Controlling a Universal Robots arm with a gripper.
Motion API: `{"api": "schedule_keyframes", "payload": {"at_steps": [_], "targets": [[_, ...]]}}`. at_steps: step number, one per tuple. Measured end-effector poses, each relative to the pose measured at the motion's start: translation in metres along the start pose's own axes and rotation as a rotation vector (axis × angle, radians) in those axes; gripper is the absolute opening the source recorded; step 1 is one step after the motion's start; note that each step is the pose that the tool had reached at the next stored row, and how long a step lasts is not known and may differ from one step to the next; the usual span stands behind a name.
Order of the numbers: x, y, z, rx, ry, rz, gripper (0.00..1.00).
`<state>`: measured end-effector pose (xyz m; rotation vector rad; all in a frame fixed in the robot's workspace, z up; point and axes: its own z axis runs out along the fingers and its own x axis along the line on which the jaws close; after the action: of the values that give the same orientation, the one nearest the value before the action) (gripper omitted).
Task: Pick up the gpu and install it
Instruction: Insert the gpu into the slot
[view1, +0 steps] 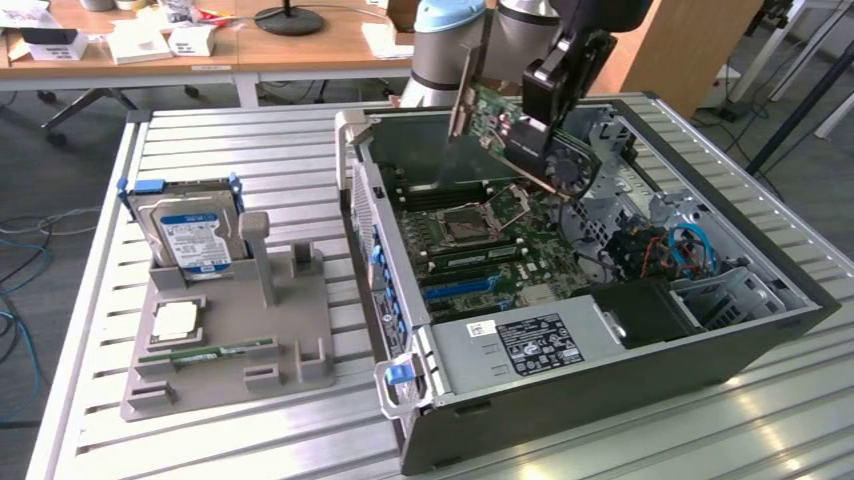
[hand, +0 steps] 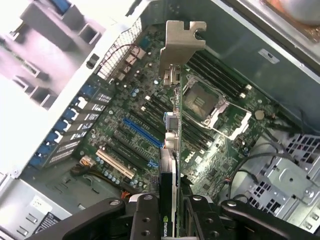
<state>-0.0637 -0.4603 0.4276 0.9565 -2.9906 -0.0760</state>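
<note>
Gripper sits closest in the wrist view, its two black fingers clamped on the gpu, one each side of the thin card, which shows edge-on w/ its silver bracket at the far end. Beneath the card lies the green main board inside the open computer case. A blue slot and a tan slot lie to one side of the card's line, and the square processor socket is on the other side. Whether the card's edge lines up w/ any slot can't be told. In the exterior view the gripper holds the gpu tilted above the far part of the case, bracket toward the exterior view's left, over the main board and near the socket. Grey power supply box w/ a black label sits in the near corner of the case. On the exterior view's left, well apart from the case, a grey holder rests on the slatted metal table. It carries a hard drive standing upright, a processor chip lying flat, and a green memory stick near its front. Wooden desk stands behind the table.
</note>
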Motion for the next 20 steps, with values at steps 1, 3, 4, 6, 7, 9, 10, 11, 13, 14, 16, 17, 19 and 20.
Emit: {"api": "schedule_keyframes", "payload": {"at_steps": [1,3,4,6,7,9,10,11,13,14,16,17,19,20], "targets": [[0.0000,0.0000,0.0001,-0.0003,0.0008,-0.018,0.26],[0.0000,0.0000,0.0003,-0.0007,0.0025,-0.054,0.26],[0.0000,0.0000,0.0005,-0.0010,0.0034,-0.072,0.26],[0.0000,0.0000,0.0007,-0.0015,0.0050,-0.108,0.26],[0.0000,0.0000,0.0008,-0.0017,0.0059,-0.126,0.26],[0.0000,-0.0001,0.0011,-0.0022,0.0076,-0.163,0.26],[0.0000,-0.0001,0.0013,-0.0025,0.0084,-0.181,0.26],[0.0000,-0.0001,0.0014,-0.0027,0.0092,-0.199,0.26],[0.0000,-0.0001,0.0017,-0.0032,0.0108,-0.235,0.26],[0.0000,-0.0001,0.0019,-0.0035,0.0118,-0.254,0.26],[0.0000,-0.0001,0.0022,-0.0040,0.0135,-0.290,0.26],[0.0000,-0.0001,0.0025,-0.0043,0.0143,-0.308,0.26],[0.0000,-0.0001,0.0029,-0.0048,0.0159,-0.344,0.26],[0.0000,-0.0001,0.0031,-0.0050,0.0169,-0.363,0.26]]}}
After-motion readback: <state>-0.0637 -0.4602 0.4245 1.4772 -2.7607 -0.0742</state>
